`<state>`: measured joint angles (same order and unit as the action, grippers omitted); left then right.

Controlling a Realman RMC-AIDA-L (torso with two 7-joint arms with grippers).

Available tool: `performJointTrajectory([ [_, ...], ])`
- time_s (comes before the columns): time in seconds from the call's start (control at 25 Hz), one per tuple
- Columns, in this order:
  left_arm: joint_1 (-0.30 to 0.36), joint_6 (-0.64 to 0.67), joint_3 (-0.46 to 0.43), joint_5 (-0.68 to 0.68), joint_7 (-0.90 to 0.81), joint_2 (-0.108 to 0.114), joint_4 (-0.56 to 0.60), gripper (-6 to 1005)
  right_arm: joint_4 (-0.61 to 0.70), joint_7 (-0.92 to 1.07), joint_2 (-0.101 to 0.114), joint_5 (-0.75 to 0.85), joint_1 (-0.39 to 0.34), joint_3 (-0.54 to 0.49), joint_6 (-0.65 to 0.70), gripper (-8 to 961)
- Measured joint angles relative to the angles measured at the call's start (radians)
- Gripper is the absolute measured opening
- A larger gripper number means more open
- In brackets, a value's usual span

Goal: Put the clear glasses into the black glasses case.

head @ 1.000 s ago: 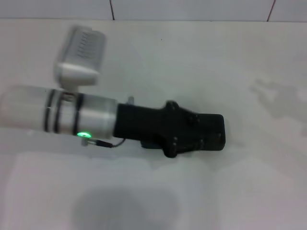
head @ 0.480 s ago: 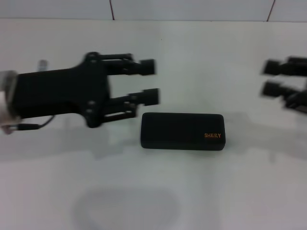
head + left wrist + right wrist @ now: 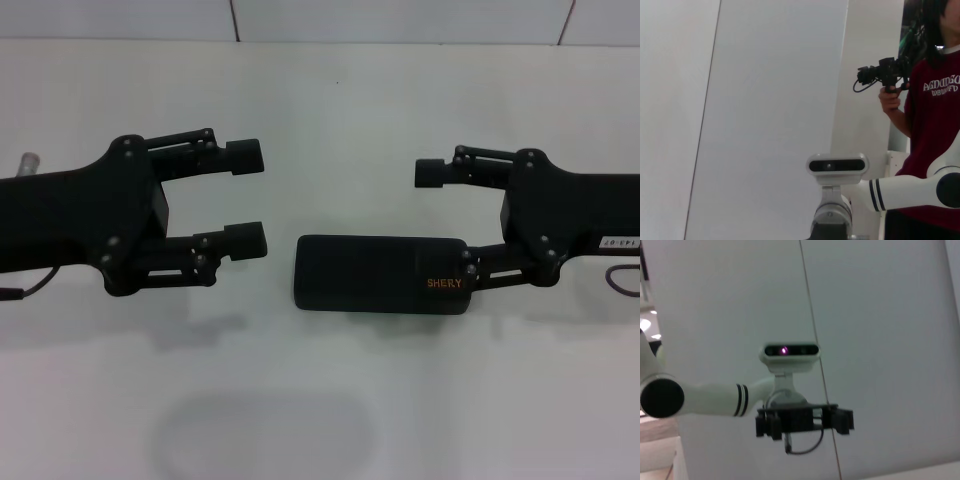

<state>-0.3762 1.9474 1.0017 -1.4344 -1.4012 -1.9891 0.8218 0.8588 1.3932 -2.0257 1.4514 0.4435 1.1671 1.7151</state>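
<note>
The black glasses case (image 3: 375, 272) lies shut on the white table, with orange lettering near its right end. The clear glasses are out of view in every frame. My left gripper (image 3: 247, 198) hovers open just left of the case, fingers pointing right, with nothing between them. From the right, my right gripper (image 3: 447, 222) also stands open; its near finger (image 3: 470, 272) overlaps the case's right end in the head view, and I cannot tell if it touches. The right wrist view shows the left gripper (image 3: 805, 421) farther off, facing the camera.
The white table (image 3: 330, 110) runs back to a tiled wall. A faint grey oval patch (image 3: 260, 435) lies on the table near the front edge. In the left wrist view a person (image 3: 932, 105) holding a camera stands behind the right arm (image 3: 900, 192).
The left arm, which lay over the case, has pulled back left and turned so its open fingers show. The right gripper has come in from the right edge to the case's right end.
</note>
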Motion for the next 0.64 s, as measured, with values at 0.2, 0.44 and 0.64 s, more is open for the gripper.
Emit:
performJointTrajectory([
  [0.2, 0.017, 0.001, -0.003, 0.000, 0.022, -0.006, 0.004, 743, -0.006, -0.002, 0.005, -0.014, 0.017, 0.002, 0.023, 861],
  [0.44, 0.021, 0.002, -0.004, 0.000, 0.041, -0.007, 0.000, 743, -0.006, -0.002, 0.005, -0.014, 0.020, -0.006, 0.026, 861],
  [0.64, 0.019, 0.001, -0.004, 0.000, 0.050, -0.007, 0.000, 743, -0.006, -0.009, 0.004, -0.015, 0.020, -0.009, 0.021, 861],
])
